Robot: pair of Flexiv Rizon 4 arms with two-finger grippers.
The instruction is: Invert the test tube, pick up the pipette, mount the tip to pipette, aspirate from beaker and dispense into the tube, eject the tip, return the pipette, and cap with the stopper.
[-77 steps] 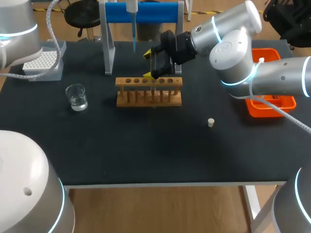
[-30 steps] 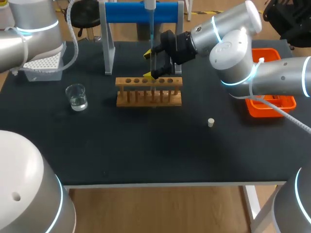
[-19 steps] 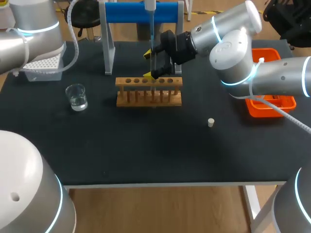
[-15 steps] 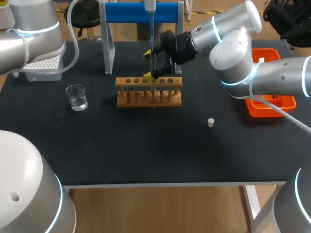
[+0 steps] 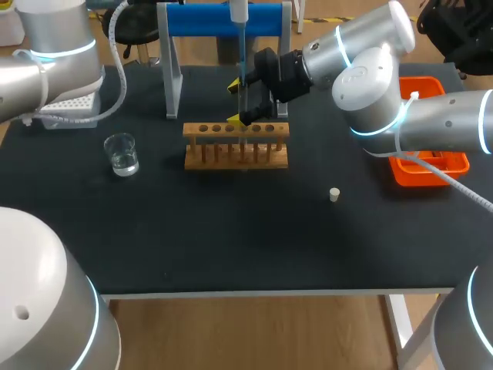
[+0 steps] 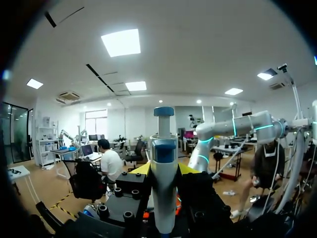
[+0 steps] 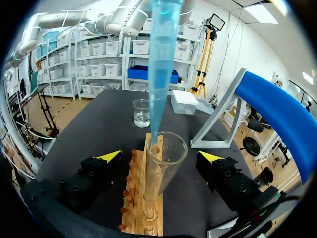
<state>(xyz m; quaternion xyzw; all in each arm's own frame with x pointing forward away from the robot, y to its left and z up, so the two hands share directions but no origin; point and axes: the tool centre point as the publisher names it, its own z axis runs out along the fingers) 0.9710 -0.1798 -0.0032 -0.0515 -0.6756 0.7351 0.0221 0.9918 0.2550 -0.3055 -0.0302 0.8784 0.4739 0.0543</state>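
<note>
Left fingers (image 6: 140,169) clamping one pipette (image 6: 163,191), right fingers (image 7: 109,156) spread around one test tube (image 7: 165,171)

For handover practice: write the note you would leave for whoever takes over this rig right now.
Left gripper: shut on the pipette, its tip at the test tube mouth.
Right gripper: open around the test tube, which stands upright in the rack.
On the table: beaker, stopper.
Done: tube upright, tip mounted; aspiration cannot be told.
Left: dispense, eject tip, return pipette, cap.
</note>
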